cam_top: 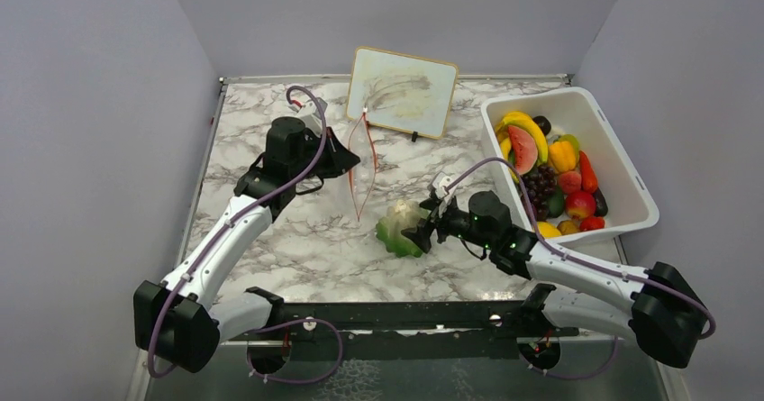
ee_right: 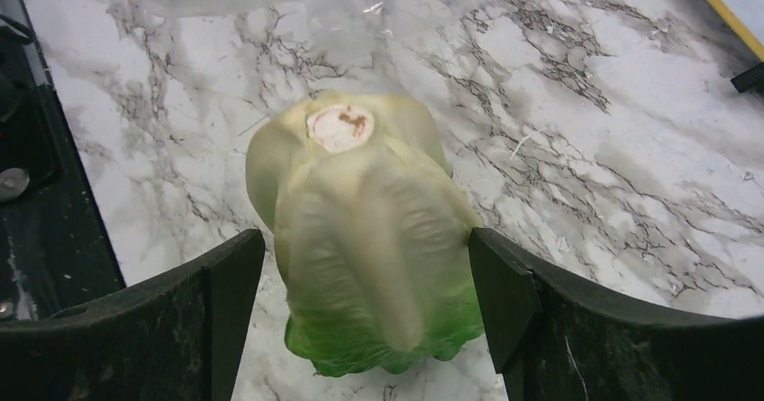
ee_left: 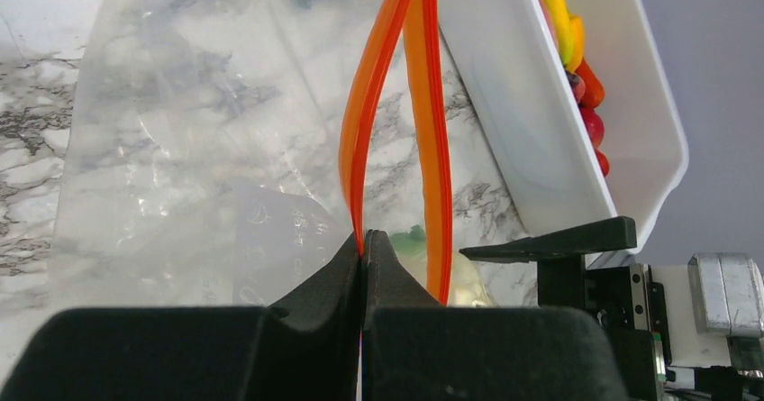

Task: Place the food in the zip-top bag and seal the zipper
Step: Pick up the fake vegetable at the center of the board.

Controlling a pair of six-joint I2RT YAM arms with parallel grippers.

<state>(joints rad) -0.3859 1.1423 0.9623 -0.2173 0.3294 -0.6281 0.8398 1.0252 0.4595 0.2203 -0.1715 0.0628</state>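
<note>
The zip-top bag (cam_top: 338, 162) hangs clear and floppy above mid-table, its mouth gaping toward the right. My left gripper (ee_left: 365, 243) is shut on one strip of the red-orange zipper (ee_left: 368, 131); the other strip (ee_left: 432, 149) hangs free beside it. A green and pale lettuce (ee_right: 369, 230) lies on the marble just outside the mouth. My right gripper (ee_right: 365, 243) straddles it, open: the right finger is at its side and the left stands off a gap. More food (cam_top: 550, 171) fills the tub.
A white tub (cam_top: 622, 162) stands at the right, close behind my right arm. A yellow-framed white board (cam_top: 402, 90) leans at the back. Grey walls close in both sides, and a black rail (cam_top: 405, 315) runs along the near edge.
</note>
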